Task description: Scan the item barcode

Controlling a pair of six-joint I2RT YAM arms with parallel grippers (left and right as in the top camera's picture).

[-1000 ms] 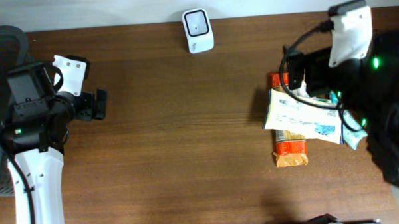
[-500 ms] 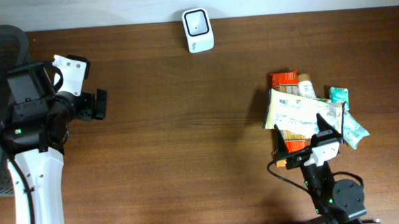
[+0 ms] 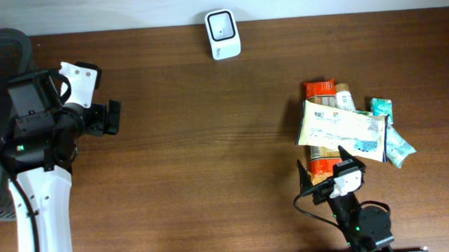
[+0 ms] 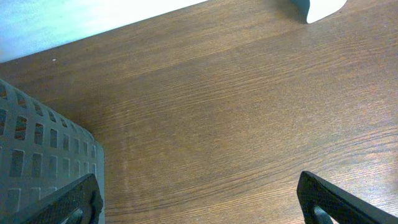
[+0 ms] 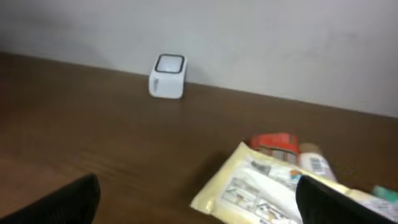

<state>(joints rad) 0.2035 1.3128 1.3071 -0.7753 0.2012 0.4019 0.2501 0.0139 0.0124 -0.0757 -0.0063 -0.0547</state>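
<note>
A: Wide and empty: right gripper (image 5: 202, 202), near the pile at right. Pale yellow flat printed packet (image 3: 337, 129) lying on top of orange wrapper (image 3: 318, 88).

B: Risk: pinching both layers, or barcode turned away from white boxy scanner (image 3: 222, 34). Left gripper (image 3: 110, 117) wide too, well apart.

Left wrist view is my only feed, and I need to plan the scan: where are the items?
Observer: A pile of snack packets lies on the right side of the table, across from your arm, with a pale yellow pouch on top.
Operator: I can't see that side at all. Is the other arm holding one of them?
Observer: No. The right end effector is open and empty, at the pile's front edge.
</note>
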